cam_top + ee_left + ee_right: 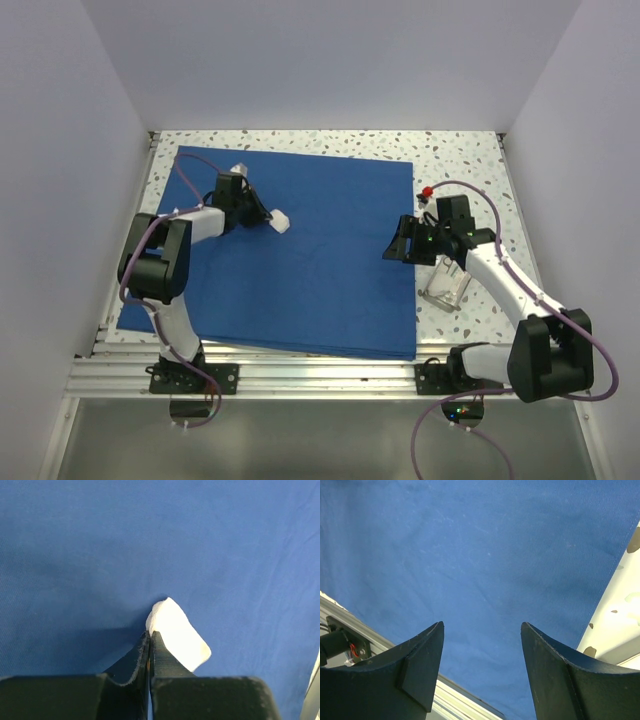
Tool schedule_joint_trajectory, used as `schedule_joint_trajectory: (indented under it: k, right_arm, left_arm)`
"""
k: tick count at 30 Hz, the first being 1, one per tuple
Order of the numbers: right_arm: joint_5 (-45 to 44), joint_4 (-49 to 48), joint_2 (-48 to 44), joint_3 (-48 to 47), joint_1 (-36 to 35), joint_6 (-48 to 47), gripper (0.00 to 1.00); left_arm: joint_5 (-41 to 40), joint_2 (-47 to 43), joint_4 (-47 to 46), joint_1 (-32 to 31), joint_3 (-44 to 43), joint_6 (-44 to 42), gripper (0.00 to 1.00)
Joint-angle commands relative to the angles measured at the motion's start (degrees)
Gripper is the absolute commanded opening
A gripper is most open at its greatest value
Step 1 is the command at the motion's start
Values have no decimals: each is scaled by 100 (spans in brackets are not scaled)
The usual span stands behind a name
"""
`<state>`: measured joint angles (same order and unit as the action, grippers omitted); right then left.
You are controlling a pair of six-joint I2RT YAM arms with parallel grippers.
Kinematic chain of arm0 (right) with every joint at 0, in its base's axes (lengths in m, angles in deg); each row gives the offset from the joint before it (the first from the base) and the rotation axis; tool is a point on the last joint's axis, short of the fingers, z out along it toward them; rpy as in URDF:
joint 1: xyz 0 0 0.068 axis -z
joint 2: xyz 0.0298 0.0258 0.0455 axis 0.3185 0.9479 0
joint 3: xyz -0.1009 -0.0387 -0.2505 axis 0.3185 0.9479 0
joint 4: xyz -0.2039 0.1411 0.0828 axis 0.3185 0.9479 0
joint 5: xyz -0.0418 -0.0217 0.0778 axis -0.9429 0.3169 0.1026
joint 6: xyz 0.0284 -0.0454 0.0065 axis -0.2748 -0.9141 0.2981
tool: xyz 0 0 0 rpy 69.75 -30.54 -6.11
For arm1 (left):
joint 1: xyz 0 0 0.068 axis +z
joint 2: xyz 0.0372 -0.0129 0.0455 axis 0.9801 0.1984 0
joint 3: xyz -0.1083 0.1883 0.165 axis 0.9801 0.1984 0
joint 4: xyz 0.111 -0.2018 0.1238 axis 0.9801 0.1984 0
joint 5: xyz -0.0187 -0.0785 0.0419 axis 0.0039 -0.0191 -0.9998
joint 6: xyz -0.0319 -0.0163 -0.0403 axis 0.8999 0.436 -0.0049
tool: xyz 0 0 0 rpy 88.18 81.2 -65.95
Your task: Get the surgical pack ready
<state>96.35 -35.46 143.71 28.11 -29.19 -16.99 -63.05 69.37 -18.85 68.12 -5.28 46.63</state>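
The royal-blue drape (320, 270) lies spread flat over most of the table. A white gauze square (281, 221) rests on its upper left part. My left gripper (266, 213) is shut, and its tips pinch the near edge of the gauze (177, 632); in the left wrist view the left gripper (150, 633) shows no gap between the fingers. My right gripper (396, 248) hovers open over the drape's right edge, and in the right wrist view the right gripper (482, 625) has only blue cloth (480, 555) between its fingers. A small silvery rectangular tray (444, 284) sits on the speckled table beside the right arm.
The white piece (238, 168) behind the left wrist is part of the left arm. A small red part (428, 190) sits on the right arm's wrist. White walls close in the table on three sides, and an aluminium rail (300, 375) runs along the near edge.
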Motion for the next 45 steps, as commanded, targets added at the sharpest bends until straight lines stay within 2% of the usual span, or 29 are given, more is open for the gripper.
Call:
schedule_joint_trajectory:
  k: [1, 10, 13, 14, 16, 18, 19, 23, 28, 33, 45]
  right_arm:
    - [100, -167, 57, -96, -64, -104, 67]
    - [55, -53, 22, -307, -195, -104, 67]
    - [309, -140, 30, -404, -310, -209, 67]
    - [493, -184, 48, -448, -414, -244, 69]
    - [714, -298, 66, -509, -599, -315, 80]
    - [977, -412, 74, -615, -766, -306, 85]
    - [1083, -561, 74, -685, -958, -315, 91]
    - [1549, -904, 188, -957, -1495, -253, 96]
    - [2041, -1264, 321, -1125, -2005, -218, 96]
    - [2244, -1572, 347, -1063, -2479, -139, 95]
    - [2042, -2038, 760, -1081, -2955, 45, 86]
  left_arm:
    - [91, -556, 3, -90, -158, -103, 0]
    - [196, -1461, 179, -213, 132, -209, 0]
    - [363, -1594, 223, -274, 159, -244, 0]
    - [398, -1698, 310, -301, 159, -270, 0]
    - [548, -1900, 424, -423, 141, -446, 0]
    - [723, -2077, 741, -599, 158, -648, 0]
    - [802, -2286, 881, -669, 176, -718, 0]
    - [1154, -3086, 1119, -1091, 648, -956, 0]
    - [1488, -4394, 1225, -1452, 1318, -833, 0]
    - [1743, -5152, 1330, -1829, 1688, -701, 0]
    - [1761, -5637, 1427, -2112, 1881, -640, 0]
